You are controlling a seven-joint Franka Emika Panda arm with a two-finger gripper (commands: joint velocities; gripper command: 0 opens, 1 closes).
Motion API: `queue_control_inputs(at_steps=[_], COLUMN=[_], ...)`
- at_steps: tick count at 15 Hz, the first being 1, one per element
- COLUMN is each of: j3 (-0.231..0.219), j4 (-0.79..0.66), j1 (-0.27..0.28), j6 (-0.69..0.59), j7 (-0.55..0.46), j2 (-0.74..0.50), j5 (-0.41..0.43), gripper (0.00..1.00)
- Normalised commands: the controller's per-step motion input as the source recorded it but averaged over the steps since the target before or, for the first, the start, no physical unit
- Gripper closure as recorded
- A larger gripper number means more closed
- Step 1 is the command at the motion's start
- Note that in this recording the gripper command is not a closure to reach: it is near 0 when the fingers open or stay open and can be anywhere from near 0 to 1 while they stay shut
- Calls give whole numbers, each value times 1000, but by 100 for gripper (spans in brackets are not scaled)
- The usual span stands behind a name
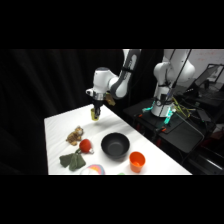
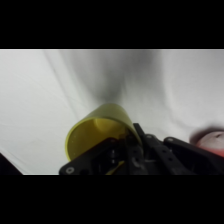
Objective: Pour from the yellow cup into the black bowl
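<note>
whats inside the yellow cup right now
The wrist view looks into the yellow cup in the gripper: only bare yellow inner wall shows. The gripper's black linkage covers its lower part, so any contents there cannot be seen.

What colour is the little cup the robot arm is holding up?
Yellow-green. The yellow cup shows best in the wrist view, held in the gripper.

Robot lab: my white table (image 1: 60, 122) ringed by black curtains (image 1: 40, 80), cabled equipment bench (image 1: 175, 122) beside my base (image 1: 162, 97).
</note>
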Motion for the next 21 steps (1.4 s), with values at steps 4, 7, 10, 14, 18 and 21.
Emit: queue_control_inputs(at_steps=[4,7,10,14,18,21], j3=[355,317,259,181,105,73], j4=[201,214,230,266,229,139], j1=[-265,-296,-261,-181,-109,-75], j6=[-331,-247,-165,-124,-133,-146], j7=[-63,-240,-312,-248,-160,-120], j2=[-29,52,134,219,159,3], j5=[134,258,285,223,142,99], gripper=[12,12,12,11,0,0])
